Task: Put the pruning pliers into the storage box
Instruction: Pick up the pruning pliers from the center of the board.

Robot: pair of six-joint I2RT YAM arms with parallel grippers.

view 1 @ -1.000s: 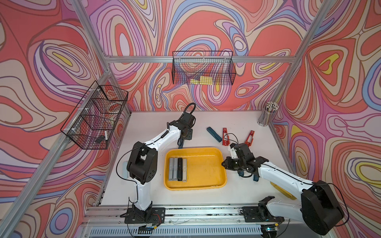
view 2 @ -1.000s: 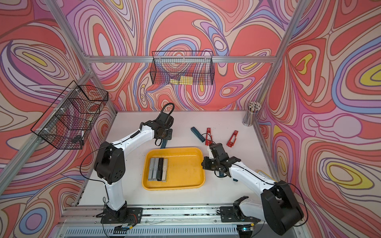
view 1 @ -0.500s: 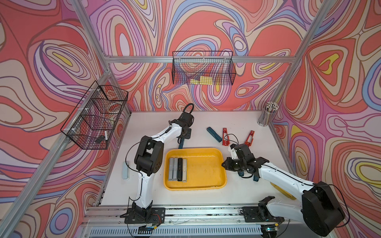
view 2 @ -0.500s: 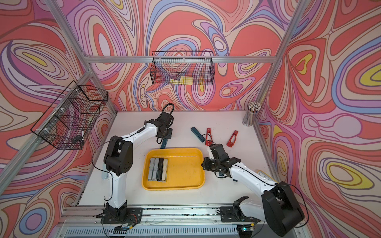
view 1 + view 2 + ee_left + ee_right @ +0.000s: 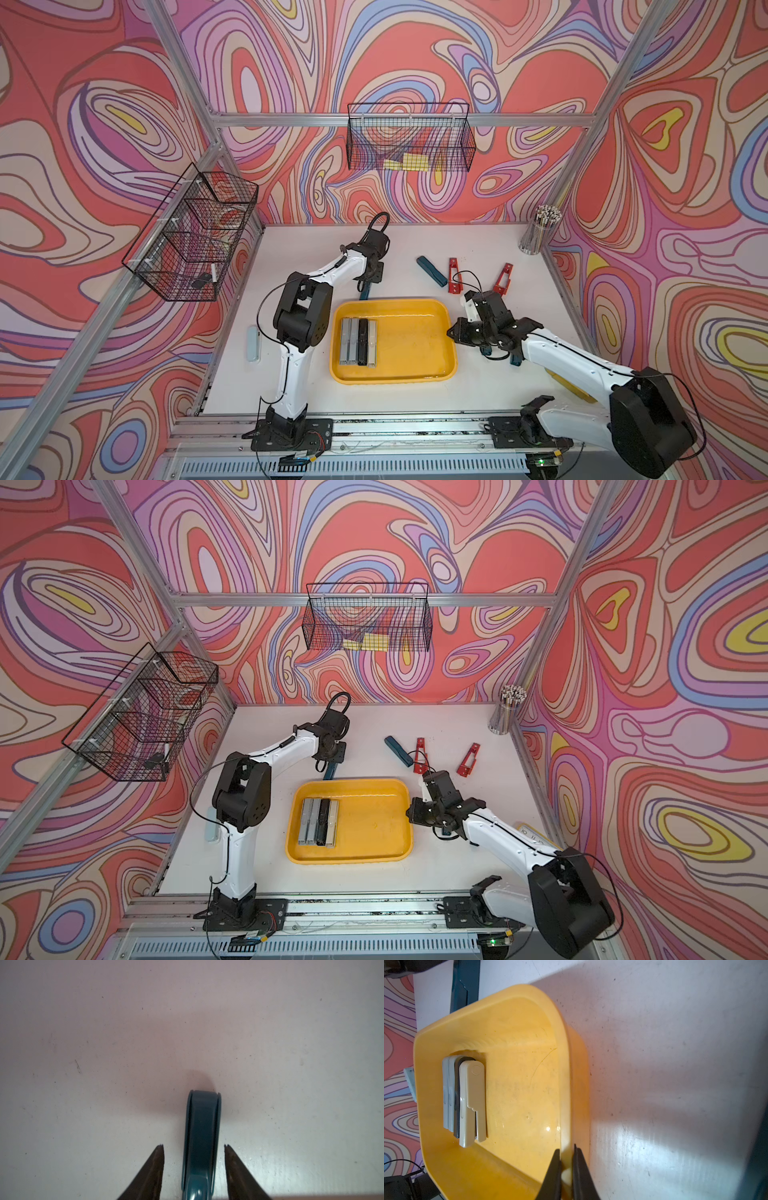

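Note:
The storage box (image 5: pixel 415 376) (image 5: pixel 365 854) is a shallow yellow tray in the middle of the table. Several pruning pliers (image 5: pixel 358 342) (image 5: pixel 471 1101), grey, black and beige, lie side by side at its left end. Just behind the box lies a teal pair (image 5: pixel 365 292) (image 5: pixel 204 1118). My left gripper (image 5: pixel 368 282) (image 5: pixel 194 1146) hangs over that pair, open, one fingertip on each side with a gap to both. My right gripper (image 5: pixel 453 332) (image 5: pixel 566 1148) is shut on the box's right rim (image 5: pixel 564 1105).
More pliers lie loose behind the box: a teal pair (image 5: pixel 430 271) and two red ones (image 5: pixel 453 276) (image 5: pixel 503 279). Another teal pair (image 5: pixel 515 359) shows under my right arm, and a pale one (image 5: pixel 252 343) lies at far left. A cup of sticks (image 5: pixel 538 232) stands back right. Wire baskets (image 5: pixel 409 141) hang on the walls.
My left arm's elbow has swung toward the back and the box, while its gripper stays over the teal pliers. The right arm and the box have not moved.

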